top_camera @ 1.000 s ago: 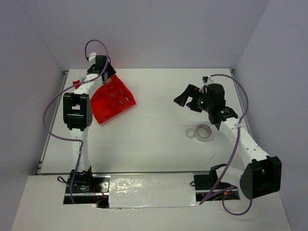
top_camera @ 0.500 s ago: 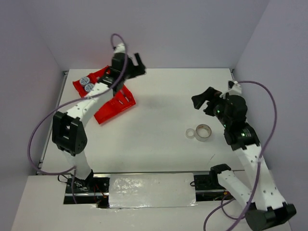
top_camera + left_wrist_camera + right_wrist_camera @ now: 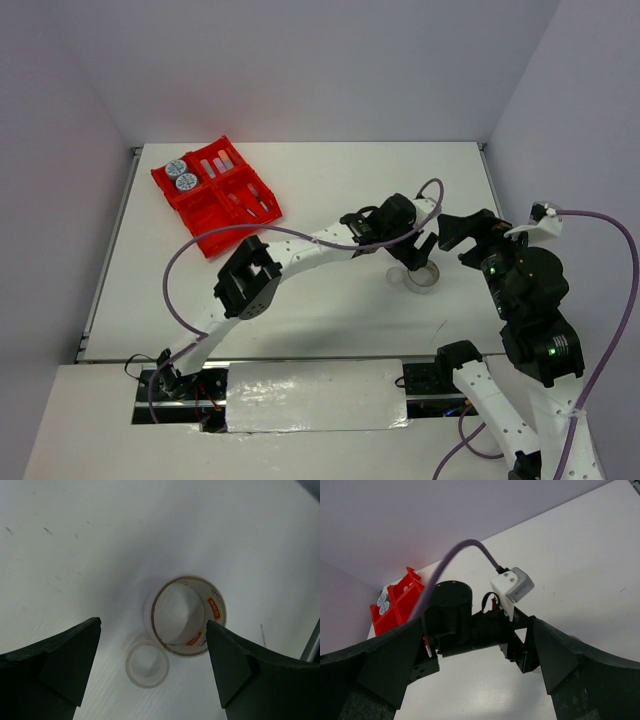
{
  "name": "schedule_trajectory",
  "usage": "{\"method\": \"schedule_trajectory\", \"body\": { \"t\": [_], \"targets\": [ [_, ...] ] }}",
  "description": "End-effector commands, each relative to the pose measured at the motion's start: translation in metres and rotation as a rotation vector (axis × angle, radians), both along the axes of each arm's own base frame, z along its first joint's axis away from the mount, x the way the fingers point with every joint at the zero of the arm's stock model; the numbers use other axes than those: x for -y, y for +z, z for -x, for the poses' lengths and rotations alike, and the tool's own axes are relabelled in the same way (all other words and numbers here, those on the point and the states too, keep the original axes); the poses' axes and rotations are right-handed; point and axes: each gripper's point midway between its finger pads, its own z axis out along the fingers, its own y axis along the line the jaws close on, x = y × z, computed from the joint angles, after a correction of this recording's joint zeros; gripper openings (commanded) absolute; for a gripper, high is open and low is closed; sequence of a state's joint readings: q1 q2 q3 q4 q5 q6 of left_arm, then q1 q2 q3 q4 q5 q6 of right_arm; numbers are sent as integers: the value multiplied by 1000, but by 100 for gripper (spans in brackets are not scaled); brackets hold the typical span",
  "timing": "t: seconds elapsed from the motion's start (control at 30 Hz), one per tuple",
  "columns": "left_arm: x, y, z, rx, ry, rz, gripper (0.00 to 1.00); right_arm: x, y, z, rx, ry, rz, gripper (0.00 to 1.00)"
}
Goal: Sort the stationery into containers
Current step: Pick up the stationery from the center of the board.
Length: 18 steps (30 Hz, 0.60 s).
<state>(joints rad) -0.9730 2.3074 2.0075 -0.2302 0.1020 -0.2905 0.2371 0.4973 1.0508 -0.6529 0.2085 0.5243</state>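
The left claw point(image 3: 152, 625) is spread wide and holds nothing. It hangs over the tape roll point(image 3: 216, 610), which lies flat on the white surface point(image 3: 100, 540) below the gap between the fingers. A small clear ring point(image 3: 146, 666) sits just beside the roll. The right claw point(image 3: 477, 625) is also wide apart and empty, raised toward the right edge. The red tray point(image 3: 212, 228) lies well apart in the far left corner, across a broad stretch of surface.

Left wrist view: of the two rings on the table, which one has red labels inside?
The larger tape ring, higher in the picture, with a brown edge and red labels on its inner wall. The smaller clear ring next to it is plain.
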Motion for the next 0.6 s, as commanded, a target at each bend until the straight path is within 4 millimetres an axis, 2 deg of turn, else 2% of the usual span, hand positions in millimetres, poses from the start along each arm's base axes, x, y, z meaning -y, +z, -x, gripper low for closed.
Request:
{"method": "schedule_trajectory", "body": {
  "t": [0.0,0.03,0.1,0.13,0.2,0.57],
  "targets": [
    [11,8,17,42,-145,-28,98,-3,9,6,16,28,13,100],
    [11,-4,18,37,-147,-47,97,-6,8,4,12,42,16,100],
    [13,-12,17,44,-152,-61,95,-11,7,1,11,67,20,100],
    [15,-23,17,41,-156,-74,93,-13,7,1,9,76,20,100],
    [17,-30,10,56,-155,-92,87,-17,8,0,12,100,20,100],
    [32,-48,-10,100,-134,-95,66,-21,9,1,21,121,30,100]
  ]
}}
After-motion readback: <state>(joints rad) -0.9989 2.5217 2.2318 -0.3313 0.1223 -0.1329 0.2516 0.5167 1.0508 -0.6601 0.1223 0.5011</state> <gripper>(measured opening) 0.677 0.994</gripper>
